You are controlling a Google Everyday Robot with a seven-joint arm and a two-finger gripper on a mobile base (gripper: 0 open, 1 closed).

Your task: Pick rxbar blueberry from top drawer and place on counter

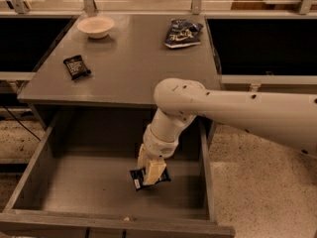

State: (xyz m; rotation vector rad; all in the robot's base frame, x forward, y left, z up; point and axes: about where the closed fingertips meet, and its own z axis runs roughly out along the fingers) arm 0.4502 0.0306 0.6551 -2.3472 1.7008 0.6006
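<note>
One bowl, one bag, one packet, one bar; jaws in drawer.

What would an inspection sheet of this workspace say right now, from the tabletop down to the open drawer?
Surface: grey counter, flat, holding three items.
Job's things: dark blue bar in the open drawer, held off its floor by the gripper.
Clutter: bowl, black packet and blue-and-white snack bag, all on the counter.
Grippers: gripper shut on the bar, lifting it inside the drawer.
Cables: one black cable on the floor at the left.
Surroundings: black bins on either side; speckled floor.
</note>
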